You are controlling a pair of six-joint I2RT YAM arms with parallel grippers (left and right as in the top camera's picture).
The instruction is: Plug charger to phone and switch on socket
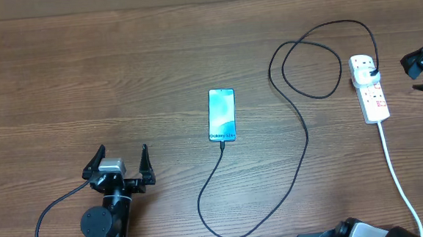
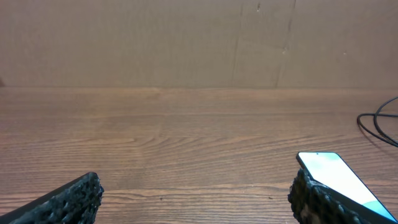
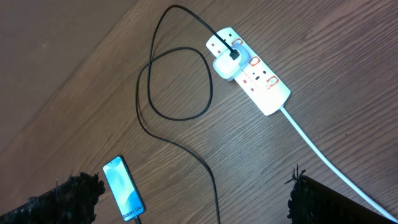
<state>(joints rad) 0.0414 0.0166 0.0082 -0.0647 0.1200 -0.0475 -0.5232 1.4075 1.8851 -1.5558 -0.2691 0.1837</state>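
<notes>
step: switch on white oblong power strip (image 1: 377,102) | jaws: left gripper (image 1: 122,150), right gripper (image 3: 194,186) wide, empty | tip: press red-marked switch (image 3: 239,45) squarely

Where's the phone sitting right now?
In the overhead view the phone lies screen-up near the middle of the table, ahead and right of the left pincer, the charger cable meeting its near end.
</notes>
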